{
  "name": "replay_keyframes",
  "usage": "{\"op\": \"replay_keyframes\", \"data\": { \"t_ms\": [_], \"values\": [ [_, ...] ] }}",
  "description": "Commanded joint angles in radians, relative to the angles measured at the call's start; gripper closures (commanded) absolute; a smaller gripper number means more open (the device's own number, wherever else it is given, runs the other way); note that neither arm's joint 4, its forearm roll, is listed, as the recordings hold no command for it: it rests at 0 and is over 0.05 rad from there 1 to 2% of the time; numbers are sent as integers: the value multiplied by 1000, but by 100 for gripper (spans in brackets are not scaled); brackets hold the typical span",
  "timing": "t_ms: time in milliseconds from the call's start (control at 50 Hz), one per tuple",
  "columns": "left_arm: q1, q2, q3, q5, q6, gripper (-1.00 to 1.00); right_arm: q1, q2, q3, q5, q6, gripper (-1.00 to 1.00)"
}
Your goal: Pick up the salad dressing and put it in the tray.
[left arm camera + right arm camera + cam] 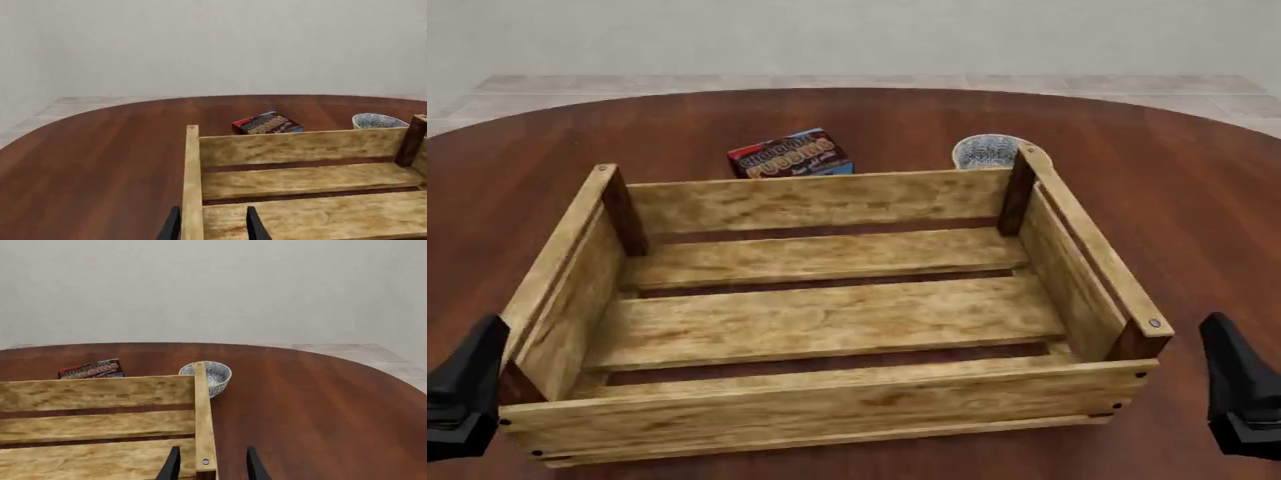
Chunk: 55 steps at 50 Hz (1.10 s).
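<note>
The salad dressing is out of view in all three views. The tray (827,200), a large light-wood slatted crate with dark corner posts, fills the middle of the table, and nothing shows inside it. My left gripper (212,226) is open, its two dark fingers standing just off the crate's near left corner rail (192,180). My right gripper (212,466) is also open, just off the near right corner rail (203,415). In the front view the left gripper (465,395) and right gripper (1241,395) show as dark shapes at the crate's near corners.
A flat chocolate pudding box (790,155) lies on the table behind the crate's far wall. A round patterned white bowl (988,151) stands just behind the far right corner post. The round brown table (1174,200) extends to both sides of the crate.
</note>
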Motion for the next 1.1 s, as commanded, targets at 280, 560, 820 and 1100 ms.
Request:
{"op": "replay_keyframes", "data": {
  "t_ms": [280,560,820,1100],
  "values": [
    [29,60,-23,-30,-6,-100,0,4,-3,-1,0,-100],
    [88,-2,-348,406,197,-100,0,4,-3,-1,0,-100],
    [246,-2,-510,788,195,-100,0,5,-3,-1,0,-100],
    [423,-2,-500,846,272,-100,0,4,-3,-1,0,-100]
  ]
}}
